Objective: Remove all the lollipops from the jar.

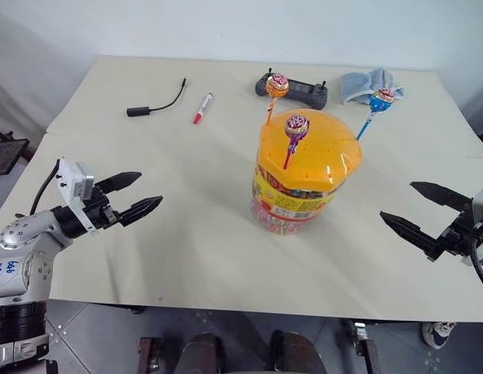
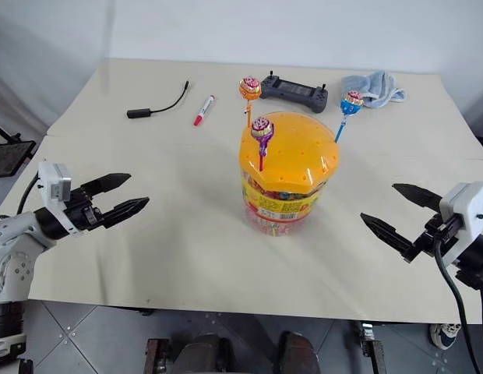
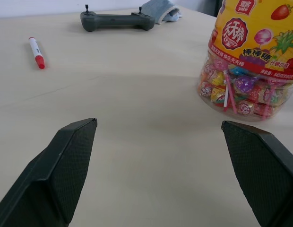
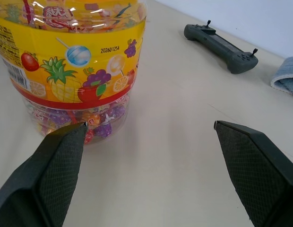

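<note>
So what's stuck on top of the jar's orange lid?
Three lollipops stand with sticks in the holes of the jar's orange lid: purple, orange and blue. The stick ends below the lid are hidden. Wrapped sweets show through the clear wall.

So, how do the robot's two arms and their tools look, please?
Each tool has two black, pointed, wedge-shaped fingers with a fine textured inner surface. The left tool sits on a silver-grey arm with a white block at the wrist and a black cable. The right tool also carries a white block, and black cables run along it.
</note>
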Robot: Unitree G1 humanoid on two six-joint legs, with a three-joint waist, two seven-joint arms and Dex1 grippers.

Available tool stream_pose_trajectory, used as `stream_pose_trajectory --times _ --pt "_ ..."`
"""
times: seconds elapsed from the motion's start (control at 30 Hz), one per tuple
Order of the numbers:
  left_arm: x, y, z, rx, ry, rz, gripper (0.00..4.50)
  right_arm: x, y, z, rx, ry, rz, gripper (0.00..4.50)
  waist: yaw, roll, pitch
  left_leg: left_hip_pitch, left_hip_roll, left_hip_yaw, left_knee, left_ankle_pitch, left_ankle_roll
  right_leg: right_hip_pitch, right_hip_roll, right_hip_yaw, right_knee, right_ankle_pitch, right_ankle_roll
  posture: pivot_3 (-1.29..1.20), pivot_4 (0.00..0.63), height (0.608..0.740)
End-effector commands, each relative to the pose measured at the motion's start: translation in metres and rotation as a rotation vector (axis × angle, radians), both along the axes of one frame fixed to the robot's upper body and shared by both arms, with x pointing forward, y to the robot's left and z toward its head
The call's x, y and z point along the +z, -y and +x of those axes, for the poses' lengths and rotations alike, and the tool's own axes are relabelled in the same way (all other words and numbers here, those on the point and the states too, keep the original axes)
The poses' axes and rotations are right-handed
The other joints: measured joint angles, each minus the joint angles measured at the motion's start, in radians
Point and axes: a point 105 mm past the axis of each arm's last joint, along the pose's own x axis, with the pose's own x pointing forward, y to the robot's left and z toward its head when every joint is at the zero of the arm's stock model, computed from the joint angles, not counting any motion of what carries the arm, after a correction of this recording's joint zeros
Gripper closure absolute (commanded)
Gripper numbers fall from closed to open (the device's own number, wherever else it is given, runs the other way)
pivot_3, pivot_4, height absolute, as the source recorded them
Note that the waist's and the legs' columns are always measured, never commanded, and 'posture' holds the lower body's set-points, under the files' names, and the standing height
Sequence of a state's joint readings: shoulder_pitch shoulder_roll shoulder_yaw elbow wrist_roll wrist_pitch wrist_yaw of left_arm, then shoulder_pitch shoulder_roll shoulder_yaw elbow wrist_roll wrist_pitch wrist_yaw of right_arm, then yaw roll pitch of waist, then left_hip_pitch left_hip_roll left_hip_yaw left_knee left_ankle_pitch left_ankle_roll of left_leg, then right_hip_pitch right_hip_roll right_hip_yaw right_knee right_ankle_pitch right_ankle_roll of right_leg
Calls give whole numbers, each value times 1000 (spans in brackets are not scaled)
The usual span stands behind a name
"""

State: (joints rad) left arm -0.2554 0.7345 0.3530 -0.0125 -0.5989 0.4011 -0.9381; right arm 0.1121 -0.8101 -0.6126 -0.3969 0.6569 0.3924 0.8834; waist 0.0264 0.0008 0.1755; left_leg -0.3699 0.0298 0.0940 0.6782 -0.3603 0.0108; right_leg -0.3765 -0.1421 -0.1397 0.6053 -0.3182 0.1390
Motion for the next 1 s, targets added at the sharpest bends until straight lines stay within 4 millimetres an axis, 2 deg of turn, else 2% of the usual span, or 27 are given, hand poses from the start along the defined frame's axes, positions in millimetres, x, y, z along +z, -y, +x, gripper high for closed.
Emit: stream_pose_trajectory --times 0.03,0.13,0.23,0.4,0.47,0.57,0.67,0.77,0.87,1.0 --pt "14 5 -6 -37 38 17 0 10 0 -1 4 43 -21 29 0 0 0 0 0 0 0 0 0 0 0 0 0 0 0 0 150 740" --pt "18 8 -7 -21 16 20 0 10 0 -1 15 37 -18 29 1 0 0 0 0 0 1 0 0 0 0 1 1 0 0 0 150 740" --pt "28 21 -17 -101 30 44 0 9 -2 -3 48 25 -24 29 0 0 0 0 0 0 2 0 0 0 0 1 2 0 0 0 150 740" --pt "63 42 -19 -141 248 111 0 14 -5 0 93 35 -20 29 1 0 0 0 0 0 3 0 0 0 0 2 3 0 0 0 150 740" --pt "75 52 -17 -158 269 85 0 13 -8 1 110 14 -24 29 3 0 0 0 0 0 4 0 0 0 0 2 4 0 0 0 150 740" --pt "87 78 -26 -323 265 42 0 15 -9 4 124 25 -36 29 2 0 0 0 0 0 5 0 0 0 -1 2 5 0 0 0 150 740" --pt "92 98 -28 -411 272 46 0 18 -13 5 143 43 -22 29 0 0 0 0 0 0 5 0 0 0 -1 2 5 0 0 0 150 740" --pt "101 124 -38 -595 313 -9 0 25 -20 0 187 71 -18 29 3 -1 0 0 -1 0 5 0 1 0 -1 2 5 0 0 0 150 740" --pt "101 134 -30 -642 322 2 0 28 -20 -1 181 85 -23 29 2 -1 0 0 -1 0 6 -1 1 0 -1 2 6 0 0 0 150 740" --pt "112 150 -28 -734 369 -31 0 30 -16 1 142 108 -15 29 2 -1 1 0 -1 0 6 0 1 0 0 2 6 0 0 0 150 740"
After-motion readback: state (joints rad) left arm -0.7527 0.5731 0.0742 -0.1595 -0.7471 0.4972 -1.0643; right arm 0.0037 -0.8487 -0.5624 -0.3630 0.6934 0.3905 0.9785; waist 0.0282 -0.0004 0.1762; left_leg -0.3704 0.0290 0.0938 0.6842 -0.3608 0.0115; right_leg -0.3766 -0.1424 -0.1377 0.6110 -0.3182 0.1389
